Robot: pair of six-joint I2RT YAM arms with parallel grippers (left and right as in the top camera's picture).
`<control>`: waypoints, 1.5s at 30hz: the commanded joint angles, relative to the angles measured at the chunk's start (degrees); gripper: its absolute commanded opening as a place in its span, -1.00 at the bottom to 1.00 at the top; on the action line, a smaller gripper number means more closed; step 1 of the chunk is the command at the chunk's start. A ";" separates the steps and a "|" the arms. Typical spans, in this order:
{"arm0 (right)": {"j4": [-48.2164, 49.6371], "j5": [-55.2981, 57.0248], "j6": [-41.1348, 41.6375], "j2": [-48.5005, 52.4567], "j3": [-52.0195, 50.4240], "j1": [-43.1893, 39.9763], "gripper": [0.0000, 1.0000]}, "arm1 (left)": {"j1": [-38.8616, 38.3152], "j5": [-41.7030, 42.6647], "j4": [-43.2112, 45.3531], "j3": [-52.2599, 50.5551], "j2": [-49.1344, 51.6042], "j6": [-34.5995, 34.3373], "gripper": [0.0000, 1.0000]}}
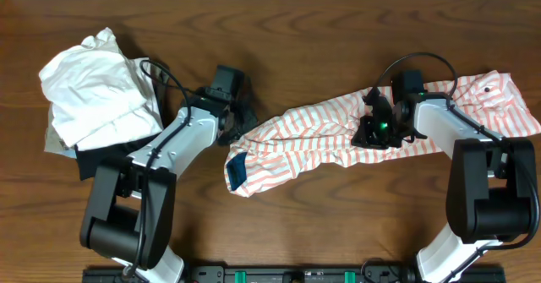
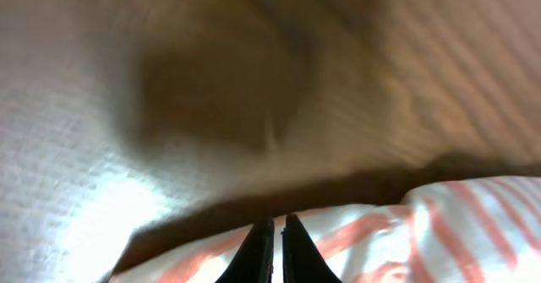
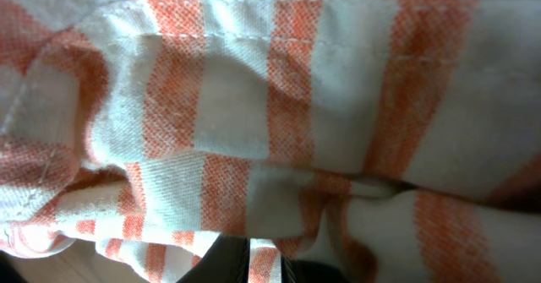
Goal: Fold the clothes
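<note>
Item: striped shirt (image 1: 313,139), white with thin salmon-orange bands, soft woven cloth. It lies on the wooden table (image 1: 296,29), centre to right, as a rumpled diagonal rope, not yet laid flat. Nearest end, toward the arm bases: a turned-over corner showing the blue label patch (image 1: 237,170). Just beyond it: the left gripper (image 1: 240,124), jaws together at the shirt's left edge. Its wrist view shows the tips over the striped hem, but not whether cloth is nipped between them. Mid-length: the right gripper (image 1: 375,133), fingers nearly together and clamped on a bunched fold, with striped cloth crowding its wrist view. Farthest end: a flatter panel spread toward the right table edge. Far left, well apart: a heaped white garment (image 1: 97,89) over a black garment (image 1: 95,158), neither part of this entry. Step, by judgement: spreading the shirt out ahead of any fold; no crease is made yet. The next move calls for drawing the two grip points apart to flatten the body, once hem and sleeves are found. The twisted middle may drag.
</note>
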 commanded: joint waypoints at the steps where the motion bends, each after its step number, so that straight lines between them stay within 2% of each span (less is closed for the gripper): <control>1: 0.15 6.38 -0.70 1.81 -1.95 -0.61 -0.71 | 0.31 2.56 0.55 1.01 -2.05 6.45 -0.88; 6: 1.07 6.36 -0.74 1.79 -1.20 -0.50 -0.72 | -1.09 7.72 2.01 2.27 -9.22 11.50 -0.88; 11: 1.01 3.93 -0.74 0.63 1.03 -0.42 -0.72 | -5.22 8.15 2.03 2.23 -12.85 11.19 -0.88; 19: 0.59 0.63 -1.79 -2.56 3.63 0.20 -0.70 | -11.17 7.41 8.92 2.21 -6.49 8.39 -0.88; 26: 0.61 -2.64 -1.81 -10.64 4.22 0.90 -0.67 | -11.50 6.84 10.16 2.21 1.49 2.86 -0.88; 31: 1.29 -2.99 -2.60 -15.34 4.22 2.14 -0.69 | -11.50 6.82 10.14 2.16 3.87 2.54 -0.87; 37: 4.44 -7.82 -2.58 -12.66 4.20 5.57 -0.69 | -11.50 6.38 10.12 2.16 3.91 2.56 -0.87; 45: 8.96 -4.90 -2.36 -4.11 4.20 8.52 -0.71 | -11.50 6.34 9.25 2.14 3.91 2.58 -0.87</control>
